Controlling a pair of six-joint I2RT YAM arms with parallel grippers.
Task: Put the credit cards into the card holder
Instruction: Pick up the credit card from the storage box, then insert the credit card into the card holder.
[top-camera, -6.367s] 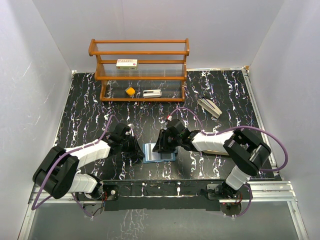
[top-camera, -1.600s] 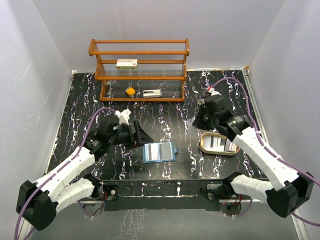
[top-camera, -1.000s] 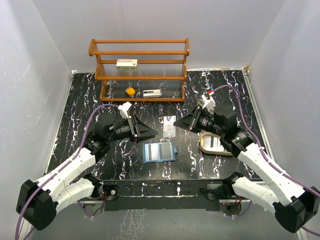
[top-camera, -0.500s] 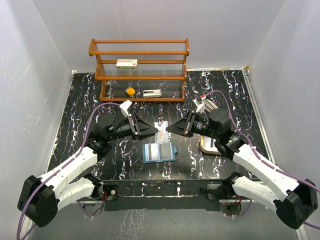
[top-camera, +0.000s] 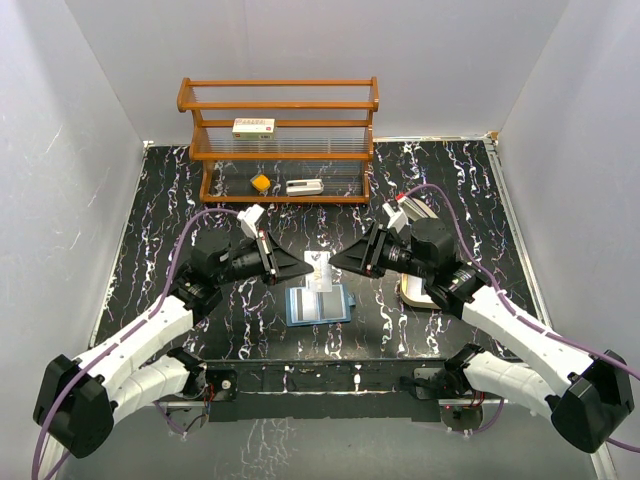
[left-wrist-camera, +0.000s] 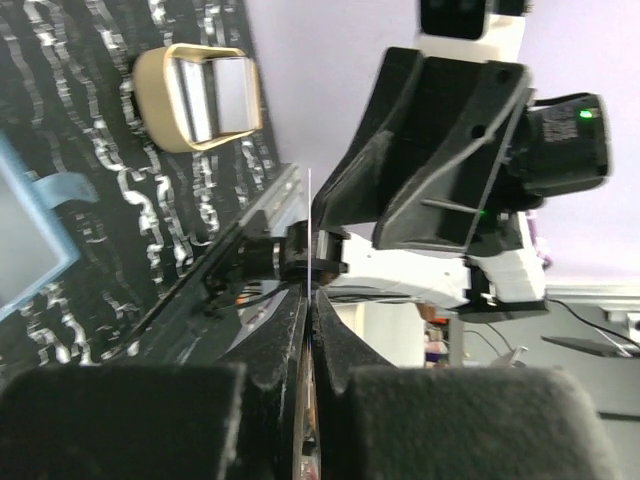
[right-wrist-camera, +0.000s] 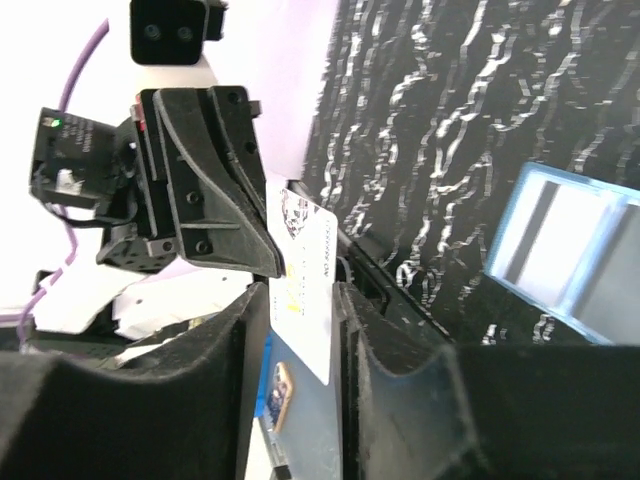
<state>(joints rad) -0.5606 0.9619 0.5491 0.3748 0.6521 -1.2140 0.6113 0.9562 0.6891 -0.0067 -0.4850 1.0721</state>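
A pale credit card (top-camera: 320, 270) hangs in the air between my two grippers, just above the open blue card holder (top-camera: 320, 303). My left gripper (top-camera: 303, 265) is shut on the card's left end; in the left wrist view the card (left-wrist-camera: 310, 230) is a thin line rising from the pinched fingertips (left-wrist-camera: 310, 290). My right gripper (top-camera: 337, 263) faces it, its jaws apart around the other end of the card (right-wrist-camera: 305, 270). Silvery cards (left-wrist-camera: 215, 95) stand in the tan tray (left-wrist-camera: 160, 90). The holder's light blue slots (right-wrist-camera: 570, 260) show in the right wrist view.
The tan oval tray (top-camera: 408, 290) sits right of the holder, partly under my right arm. A wooden shelf rack (top-camera: 278, 140) stands at the back with a white red-marked box (top-camera: 253, 127), a small orange thing (top-camera: 260, 182) and a white object (top-camera: 304, 186).
My right gripper carried the card from the tray to the middle. My left gripper closed on the card's end, and the right jaws then parted. Both tips are now higher above the holder.
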